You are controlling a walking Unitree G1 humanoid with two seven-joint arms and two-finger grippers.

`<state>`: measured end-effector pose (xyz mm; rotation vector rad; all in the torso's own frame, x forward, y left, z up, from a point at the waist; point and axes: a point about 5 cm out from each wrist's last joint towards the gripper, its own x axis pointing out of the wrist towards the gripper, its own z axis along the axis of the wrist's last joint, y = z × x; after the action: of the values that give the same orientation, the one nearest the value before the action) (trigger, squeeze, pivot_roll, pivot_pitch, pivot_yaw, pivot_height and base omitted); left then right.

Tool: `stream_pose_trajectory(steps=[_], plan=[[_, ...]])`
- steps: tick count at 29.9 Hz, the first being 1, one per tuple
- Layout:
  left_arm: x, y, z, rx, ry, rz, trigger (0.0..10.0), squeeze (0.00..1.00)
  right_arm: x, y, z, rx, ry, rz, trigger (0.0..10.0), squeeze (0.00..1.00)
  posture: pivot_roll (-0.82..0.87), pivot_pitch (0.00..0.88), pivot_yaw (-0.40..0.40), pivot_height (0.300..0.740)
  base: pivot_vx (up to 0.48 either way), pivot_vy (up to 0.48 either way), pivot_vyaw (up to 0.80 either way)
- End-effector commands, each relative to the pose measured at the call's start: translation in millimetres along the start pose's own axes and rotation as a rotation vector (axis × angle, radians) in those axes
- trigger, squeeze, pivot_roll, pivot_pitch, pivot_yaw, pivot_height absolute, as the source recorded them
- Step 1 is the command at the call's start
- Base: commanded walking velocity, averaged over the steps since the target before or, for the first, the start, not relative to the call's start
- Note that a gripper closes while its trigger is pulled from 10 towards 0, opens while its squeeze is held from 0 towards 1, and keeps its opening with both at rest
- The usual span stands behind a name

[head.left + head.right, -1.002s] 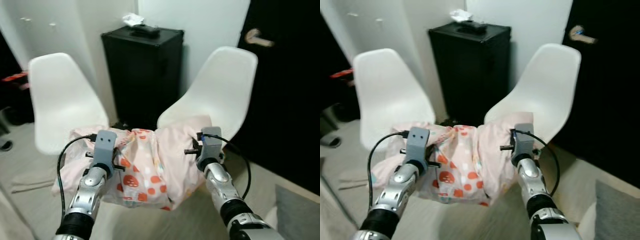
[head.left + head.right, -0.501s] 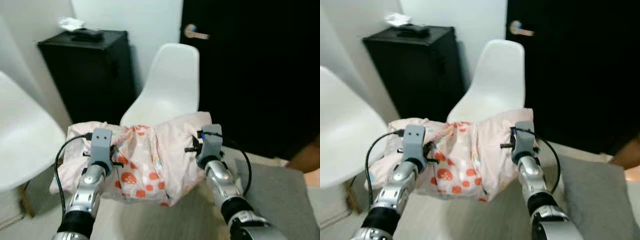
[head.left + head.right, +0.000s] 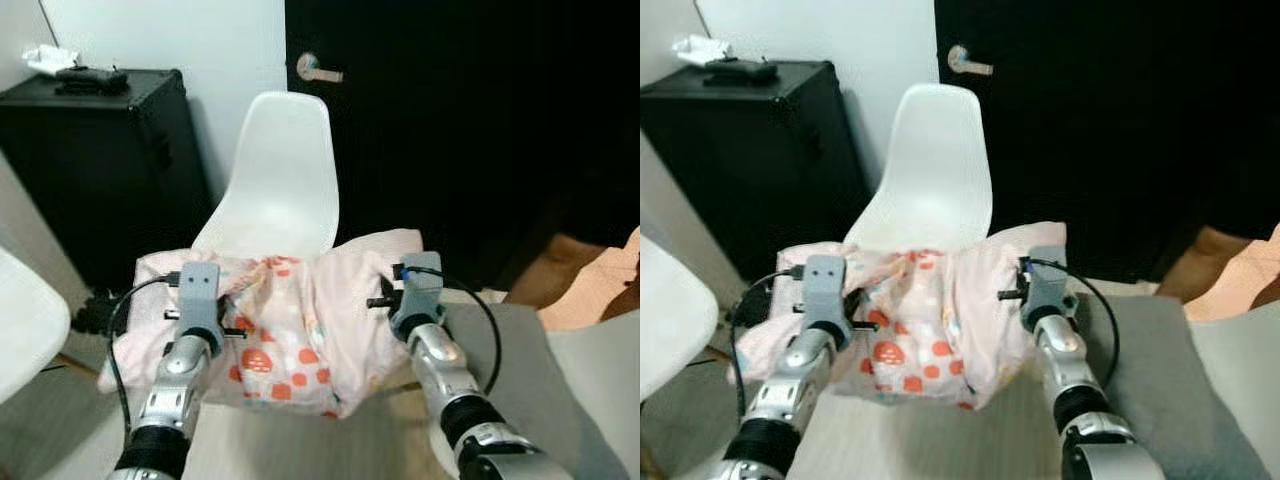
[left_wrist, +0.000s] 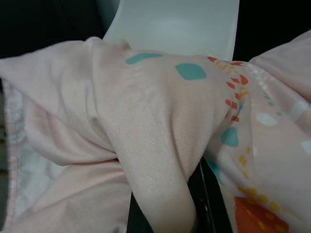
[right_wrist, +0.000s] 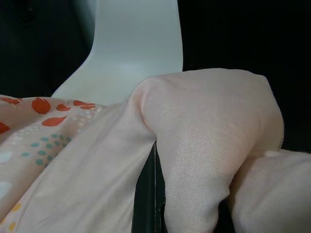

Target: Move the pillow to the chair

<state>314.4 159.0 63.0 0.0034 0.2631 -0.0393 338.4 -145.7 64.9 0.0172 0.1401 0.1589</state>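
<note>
Dark door and pale wall are closing off the room behind a white chair (image 3: 272,190), and the robot is facing it with its load held out in front. Left claw (image 4: 194,194) is pinching a bunched fold of the pillow (image 3: 295,330), its black fingers buried in the pink fabric; right claw (image 5: 154,194) is doing the same at the other end, clamped on a gathered corner. Between them the pillow is hanging clear of the floor, sagging in the middle, just in front of the chair's seat edge and roughly centred on it. To place it well, I judge both arms should be carrying it forward level until its bulk is sitting over the seat, then lowering before either claw is letting go, so the soft middle is not sliding off the front lip. Left of the chair, a black cabinet (image 3: 95,160) is standing against the wall.
</note>
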Motion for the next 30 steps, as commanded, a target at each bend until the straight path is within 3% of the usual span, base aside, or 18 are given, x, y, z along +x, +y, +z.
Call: stream_pose_trajectory(steps=[1, 7, 30], plan=[[1.7, -7.5, 13.9, -0.006, -0.083, -0.031, 10.0, 0.00, 4.0, 14.8, 7.2, -0.016, -0.037, 0.072, 10.0, 0.00, 0.02, 0.000, 0.007, 0.734, 0.000, 0.000, 0.00], [1.2, -8.8, 14.9, -0.022, -0.096, -0.040, 10.0, 0.00, 4.8, 16.5, 7.5, -0.018, -0.033, 0.083, 10.0, 0.00, 0.03, 0.000, 0.003, 0.734, 0.000, 0.000, 0.00], [-1.1, -9.5, 16.1, -0.042, -0.114, -0.044, 10.0, 0.00, 7.3, 20.5, 10.2, -0.027, -0.033, 0.126, 10.0, 0.00, 0.03, 0.000, -0.011, 0.734, 0.329, 0.000, 0.00]])
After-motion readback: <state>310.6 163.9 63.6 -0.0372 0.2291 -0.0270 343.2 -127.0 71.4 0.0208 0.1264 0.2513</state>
